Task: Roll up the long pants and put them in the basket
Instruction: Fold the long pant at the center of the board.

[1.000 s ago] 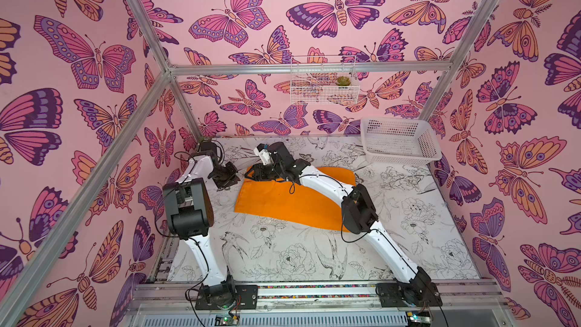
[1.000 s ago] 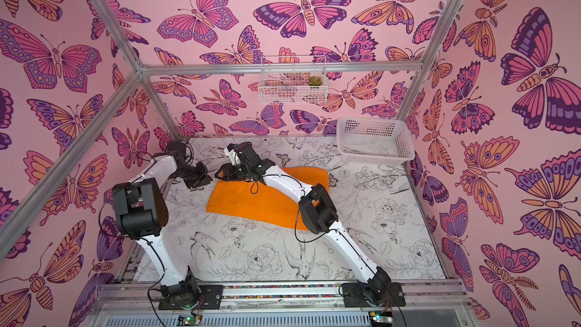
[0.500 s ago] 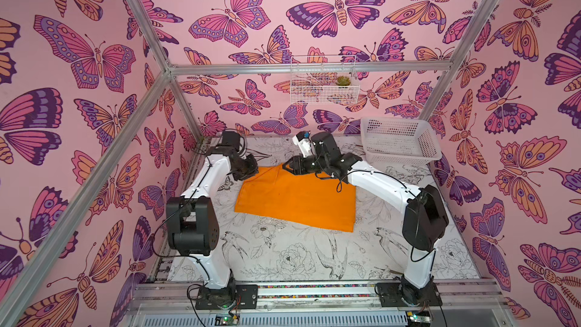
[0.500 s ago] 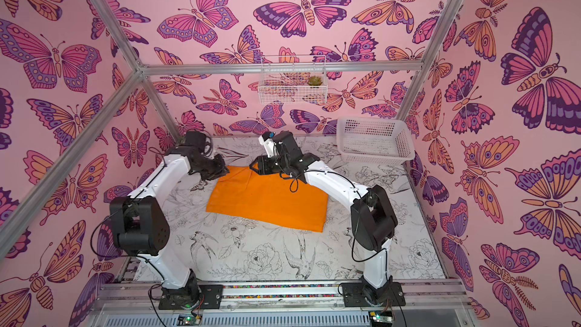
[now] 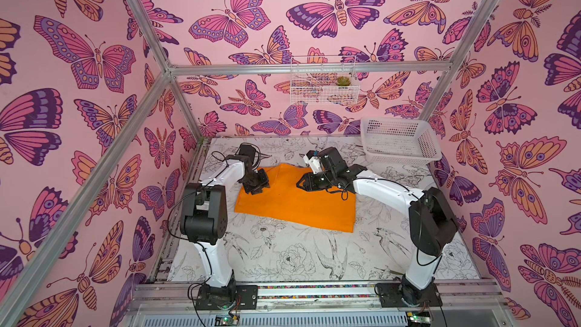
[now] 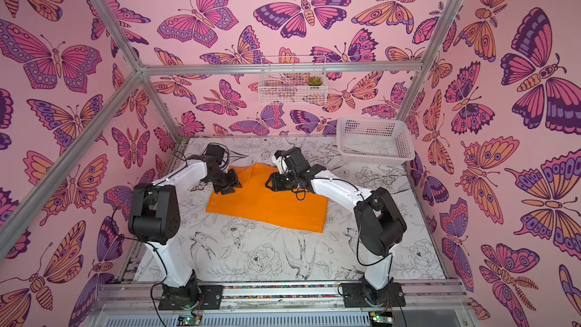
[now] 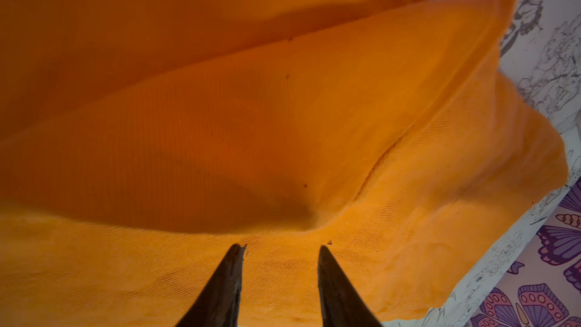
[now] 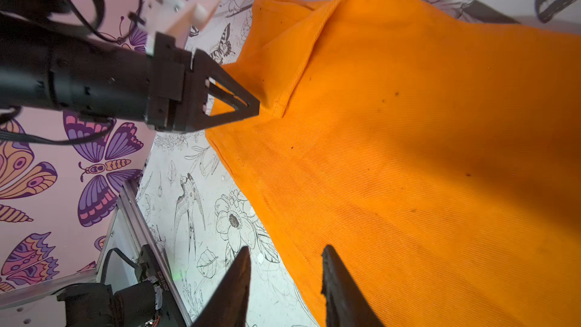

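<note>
One folded orange slab, the long pants (image 5: 295, 202), is lying flat toward the back of the table (image 5: 283, 256), with a fold bunching up at its far left corner. The left gripper (image 5: 256, 188) is hovering right at that fold, jaws apart and gripping nothing. The right gripper (image 5: 300, 184) is hanging over the far middle, also spread and empty.

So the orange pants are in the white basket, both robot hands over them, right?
No: the orange pants lie on the table, not in the white basket, as both top views show. The left gripper and right gripper are over them.
</note>
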Motion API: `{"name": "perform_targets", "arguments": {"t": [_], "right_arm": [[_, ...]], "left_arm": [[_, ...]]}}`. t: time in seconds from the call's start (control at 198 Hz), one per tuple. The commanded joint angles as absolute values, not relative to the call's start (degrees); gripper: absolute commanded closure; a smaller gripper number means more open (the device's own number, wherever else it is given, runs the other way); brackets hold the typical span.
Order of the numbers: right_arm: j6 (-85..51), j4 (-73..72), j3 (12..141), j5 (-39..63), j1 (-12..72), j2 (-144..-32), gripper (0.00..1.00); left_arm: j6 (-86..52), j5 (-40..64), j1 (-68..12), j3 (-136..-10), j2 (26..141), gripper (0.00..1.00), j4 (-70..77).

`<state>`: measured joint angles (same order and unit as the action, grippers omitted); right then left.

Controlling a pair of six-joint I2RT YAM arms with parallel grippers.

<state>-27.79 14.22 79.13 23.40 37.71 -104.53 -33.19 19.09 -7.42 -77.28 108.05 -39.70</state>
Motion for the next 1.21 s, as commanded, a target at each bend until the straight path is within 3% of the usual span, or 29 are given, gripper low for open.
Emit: {"name": "perform_targets", "arguments": {"t": [0.0,0.242,0.773,0.919,1.207], "right_arm": [[-26.6,14.1,78.5,24.9,37.5,-104.1,0.62],[-26.7,14.2,77.5,26.9,37.5,-103.8,0.64],[-25.2,18.3,77.7,24.9,37.5,-103.1,0.65],[-21.8,24.0,77.9,20.4,37.6,-102.4,0.64],[-8.7,41.4,80.4,3.1,43.3,-102.8,0.51]], "left_arm": [[-38.2,20.9,-7.2,-73.9,106.1,0.57,-33.7],[-43.2,21.5,-6.2,-71.7,106.8,0.57,-22.9],[-43.3,22.1,1.9,-78.8,113.4,0.6,-21.5],[-42.2,23.1,4.3,-77.5,110.2,0.61,-21.7],[-37.5,21.7,0.5,-68.1,94.4,0.6,-31.4]]}}
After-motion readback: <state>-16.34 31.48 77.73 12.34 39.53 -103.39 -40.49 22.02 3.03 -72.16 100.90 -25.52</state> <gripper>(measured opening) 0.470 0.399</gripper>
